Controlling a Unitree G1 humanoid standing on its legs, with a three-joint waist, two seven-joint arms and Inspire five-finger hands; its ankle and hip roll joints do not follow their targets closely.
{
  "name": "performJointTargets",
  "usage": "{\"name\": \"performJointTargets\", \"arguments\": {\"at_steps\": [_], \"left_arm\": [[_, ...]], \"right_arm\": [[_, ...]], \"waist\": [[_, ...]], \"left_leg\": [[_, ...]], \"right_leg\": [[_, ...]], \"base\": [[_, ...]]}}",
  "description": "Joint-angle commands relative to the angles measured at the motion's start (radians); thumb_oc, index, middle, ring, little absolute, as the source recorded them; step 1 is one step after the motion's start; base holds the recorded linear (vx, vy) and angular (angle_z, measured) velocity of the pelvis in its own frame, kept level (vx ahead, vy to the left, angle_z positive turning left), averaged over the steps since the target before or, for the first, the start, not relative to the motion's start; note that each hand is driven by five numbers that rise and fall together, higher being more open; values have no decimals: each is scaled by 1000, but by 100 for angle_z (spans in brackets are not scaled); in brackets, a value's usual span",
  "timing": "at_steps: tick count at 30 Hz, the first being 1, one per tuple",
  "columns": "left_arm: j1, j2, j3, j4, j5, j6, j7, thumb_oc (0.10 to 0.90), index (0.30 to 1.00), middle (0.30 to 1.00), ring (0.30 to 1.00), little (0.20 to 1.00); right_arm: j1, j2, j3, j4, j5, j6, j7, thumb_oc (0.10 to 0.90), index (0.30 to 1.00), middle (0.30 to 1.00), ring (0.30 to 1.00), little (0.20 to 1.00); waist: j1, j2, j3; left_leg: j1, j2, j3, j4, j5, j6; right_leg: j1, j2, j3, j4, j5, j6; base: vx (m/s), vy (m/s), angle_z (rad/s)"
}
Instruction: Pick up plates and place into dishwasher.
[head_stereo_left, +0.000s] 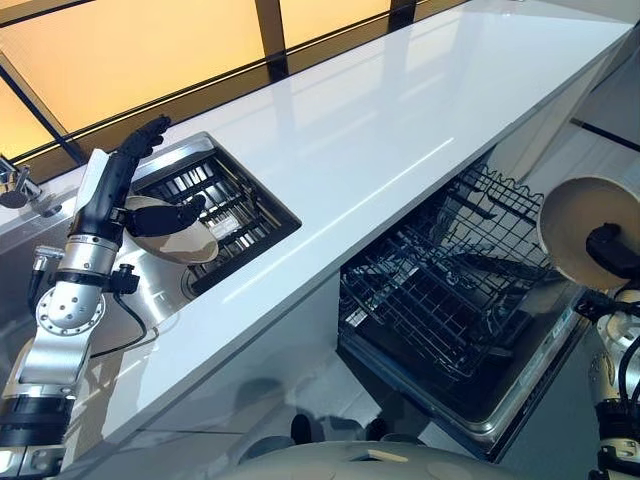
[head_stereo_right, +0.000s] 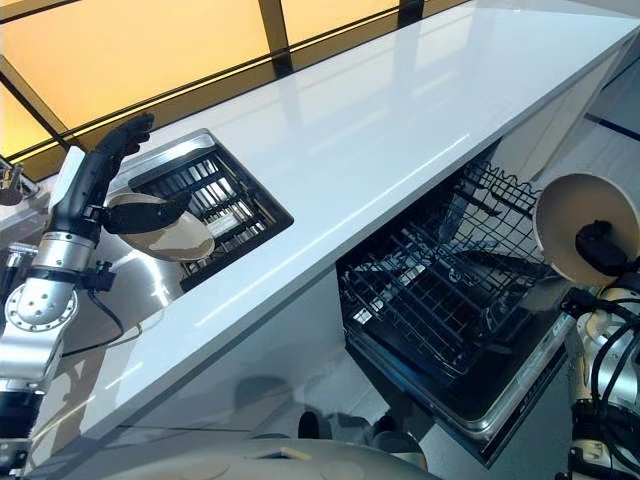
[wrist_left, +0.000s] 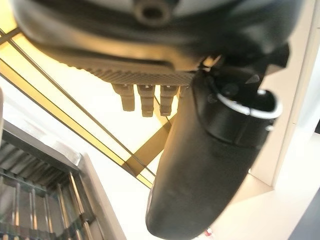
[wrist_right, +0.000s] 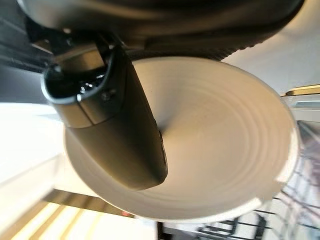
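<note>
A beige plate (head_stereo_left: 188, 242) lies tilted in the sink (head_stereo_left: 262, 215), against a dark dish rack (head_stereo_left: 225, 195). My left hand (head_stereo_left: 108, 188) stands over it with straight fingers pointing up and the thumb (wrist_left: 200, 175) stretched across the plate's top; it is open. At the far right my right hand (head_stereo_left: 612, 250) is shut on a second beige plate (wrist_right: 220, 140), thumb (wrist_right: 117, 125) pressed on its face. That plate (head_stereo_left: 575, 225) is held upright above the open dishwasher's lower rack (head_stereo_left: 450, 290).
A long white counter (head_stereo_left: 400, 120) runs between the sink and the dishwasher. The dishwasher door (head_stereo_left: 520, 400) hangs open below the counter's edge. A faucet (head_stereo_left: 12, 187) stands at the far left. Amber windows line the back.
</note>
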Motion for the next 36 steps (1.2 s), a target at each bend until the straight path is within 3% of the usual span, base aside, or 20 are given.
{"name": "performJointTargets", "arguments": {"at_steps": [1, 7, 17, 26, 30, 32, 36], "left_arm": [[-91, 95, 119, 2, -74, -63, 78, 800, 900, 900, 900, 900], [-117, 117, 96, -11, -49, -102, 154, 800, 900, 900, 900, 900], [-158, 184, 103, -17, -37, -88, 210, 800, 900, 900, 900, 900], [-187, 215, 87, -14, -38, -91, 245, 800, 900, 900, 900, 900], [-202, 230, 86, -14, -42, -97, 257, 800, 900, 900, 900, 900], [-209, 241, 82, -19, -52, -94, 261, 800, 900, 900, 900, 900], [-239, 255, 58, -27, -66, -81, 257, 800, 900, 900, 900, 900]], "right_arm": [[-117, -136, 12, -29, -86, -91, -60, 100, 300, 300, 300, 200], [-206, -211, 86, 62, -156, -45, -117, 100, 300, 300, 300, 200], [-343, -267, 245, 149, -268, 41, -99, 100, 300, 300, 300, 200], [-458, -344, 363, 262, -354, 75, -56, 100, 300, 300, 300, 200], [-498, -360, 403, 293, -351, 153, 8, 100, 300, 300, 300, 200], [-507, -357, 432, 324, -354, 235, 66, 100, 300, 300, 300, 200], [-536, -340, 503, 415, -357, 292, 126, 100, 300, 300, 300, 200]], "waist": [[17, -2, -29], [42, 14, 11], [67, 34, 74], [79, 58, 131], [81, 61, 155], [83, 61, 163], [89, 55, 176]], "left_leg": [[55, -35, 10, 11, -140, 16], [19, -35, -10, 17, -123, 3], [-65, -35, -32, 56, -101, -15], [-126, -38, -41, 79, -84, -22], [-152, -37, -37, 88, -80, -23], [-160, -36, -35, 91, -79, -23], [-160, -33, -31, 92, -77, -23]], "right_leg": [[-7, 66, -44, 133, -153, -14], [-32, 64, -58, 141, -155, -24], [-81, 55, -80, 159, -158, -42], [-131, 48, -87, 184, -162, -53], [-158, 46, -85, 193, -161, -54], [-166, 46, -85, 196, -160, -54], [-167, 47, -88, 198, -158, -58]], "base": [[50, -51, 2], [11, -49, 12], [-10, -33, 9], [-39, -18, 9], [-52, -19, 2], [-19, -8, 0], [0, 0, 0]]}}
